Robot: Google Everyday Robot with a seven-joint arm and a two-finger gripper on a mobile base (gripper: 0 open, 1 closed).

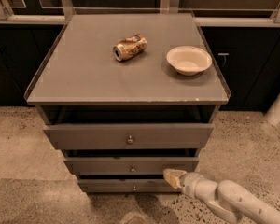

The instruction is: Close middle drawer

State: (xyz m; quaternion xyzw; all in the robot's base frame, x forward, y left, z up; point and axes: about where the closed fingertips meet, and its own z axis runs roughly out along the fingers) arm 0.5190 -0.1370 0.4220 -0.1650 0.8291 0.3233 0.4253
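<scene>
The grey cabinet has three drawers, all pulled out a little. The middle drawer (102, 165) has a flat grey front with a small round knob (132, 168) and stands slightly out, less far than the top drawer (84, 136). My gripper (173, 175) is low at the right, its tan tip at the lower right part of the middle drawer's front, just above the bottom drawer (112, 186). The white arm runs off to the lower right corner.
A crushed can (129, 47) and a white bowl (189, 59) lie on the cabinet top (84, 73). Dark cabinets stand behind. A white post (279, 107) stands at the right. The floor is speckled stone.
</scene>
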